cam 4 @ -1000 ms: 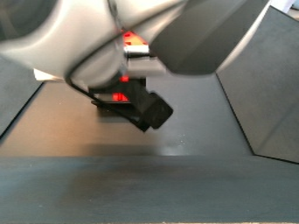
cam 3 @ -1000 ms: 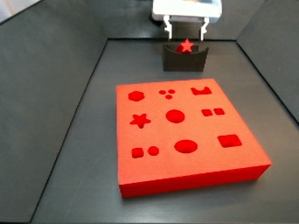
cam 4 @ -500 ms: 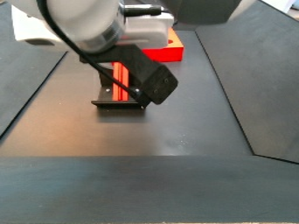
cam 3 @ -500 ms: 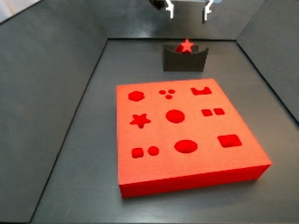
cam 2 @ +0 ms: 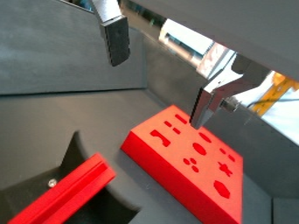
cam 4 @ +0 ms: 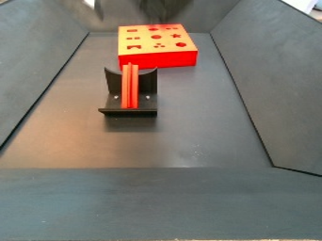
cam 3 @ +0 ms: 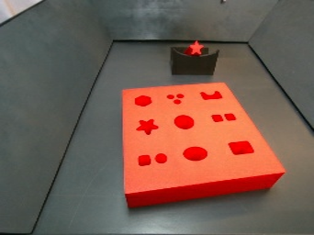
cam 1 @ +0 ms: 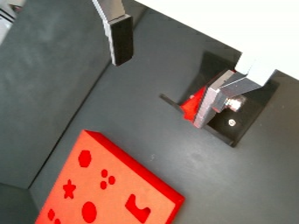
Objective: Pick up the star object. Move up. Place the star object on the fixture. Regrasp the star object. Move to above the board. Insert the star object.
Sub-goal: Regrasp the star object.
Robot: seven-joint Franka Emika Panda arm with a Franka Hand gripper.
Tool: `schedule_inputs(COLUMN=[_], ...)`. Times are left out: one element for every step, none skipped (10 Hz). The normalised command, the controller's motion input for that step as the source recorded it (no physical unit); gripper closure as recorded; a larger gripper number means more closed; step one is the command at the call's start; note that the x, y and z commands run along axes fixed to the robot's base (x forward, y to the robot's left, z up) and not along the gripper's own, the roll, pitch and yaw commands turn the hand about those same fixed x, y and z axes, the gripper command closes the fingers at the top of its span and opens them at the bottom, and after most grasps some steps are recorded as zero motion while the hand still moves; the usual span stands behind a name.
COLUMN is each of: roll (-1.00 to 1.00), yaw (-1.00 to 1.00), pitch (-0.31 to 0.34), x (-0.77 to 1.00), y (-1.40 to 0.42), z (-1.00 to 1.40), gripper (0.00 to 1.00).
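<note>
Fingers (cam 1: 118,37) of the parallel-jaw gripper (cam 1: 167,70), flat silver plates with dark pads, stand spread apart with nothing between them, high above the small dark grey notched fixture (cam 4: 128,95). In that fixture's notch lies the small bright red star-section bar, the star object (cam 4: 130,83), apparently stiff, light and smooth; a grasp across its long sides near mid-length looks soundest. Beyond the fixture lies the thick bright red rectangular board (cam 4: 157,43) with shaped holes.
</note>
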Motion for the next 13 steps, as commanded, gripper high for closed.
schedule_inputs(roll=[1.0,1.0,1.0,1.0,1.0,1.0,1.0,1.0,1.0,1.0,1.0,1.0,1.0], yaw=[0.01,0.01,0.01,0.01,0.02,0.02,0.02,0.02,0.02,0.02,0.02,0.02,0.02], pitch=[0.014,0.013,0.012,0.011,0.006,0.0,-0.005,-0.011,-0.016,-0.019,-0.018,-0.014,-0.01], x=[-0.04,-0.01,-0.02,-0.02,-0.02,-0.03,-0.03,-0.02,-0.02,-0.02,-0.02,-0.01,-0.01], y=[-0.48,-0.29,-0.04,-0.01,-0.04,-0.03,-0.02,-0.02,-0.02,-0.02,-0.02,-0.02,-0.02], z=[0.11,0.02,0.05,0.04,0.01,0.01,0.01,0.0,-0.01,0.0,0.0,0.01,0.01], gripper=[0.0,0.0,0.0,0.0,0.0,0.0,0.0,0.0,0.0,0.0,0.0,0.0,0.0])
